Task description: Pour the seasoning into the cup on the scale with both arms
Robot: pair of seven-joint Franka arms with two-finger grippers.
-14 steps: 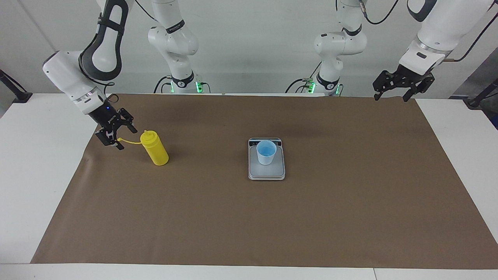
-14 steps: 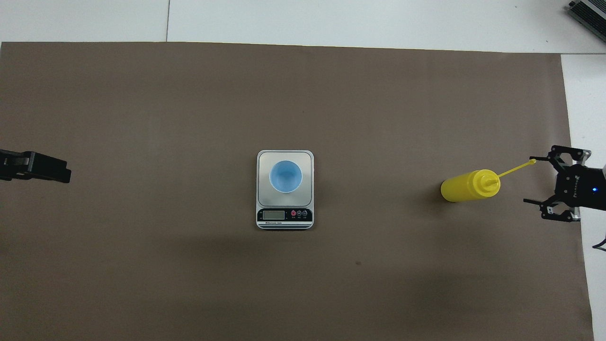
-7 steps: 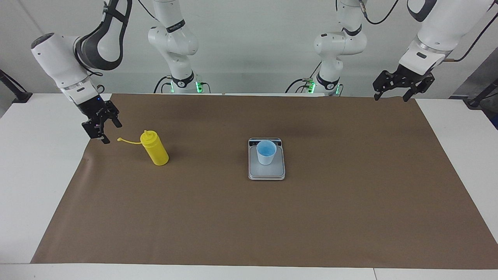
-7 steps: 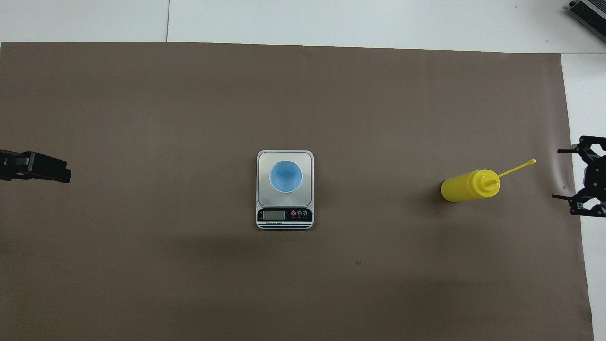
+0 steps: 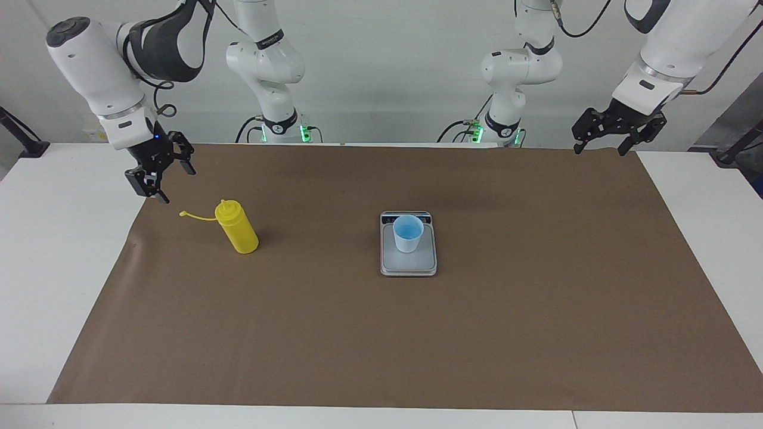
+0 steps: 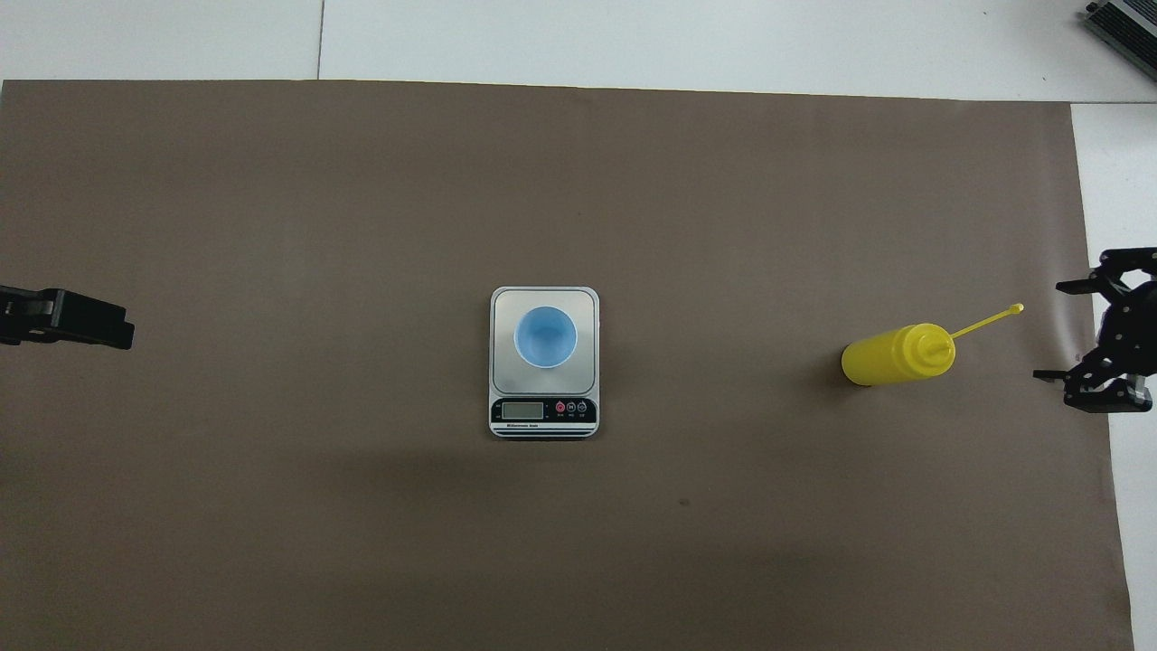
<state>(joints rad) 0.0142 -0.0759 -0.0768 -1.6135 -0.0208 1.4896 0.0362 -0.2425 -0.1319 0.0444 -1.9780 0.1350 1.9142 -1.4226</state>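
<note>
Above the mat's edge, right end effector (image 5: 160,173) hangs tilted, fingers spread.

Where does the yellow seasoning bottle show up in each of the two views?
Facing view: yellow bottle stands left of centre, below the right gripper.
Overhead view: yellow bottle stands at the right, level with the middle.
Shared landmark: the scale carrying the blue cup, mid-mat.
</note>
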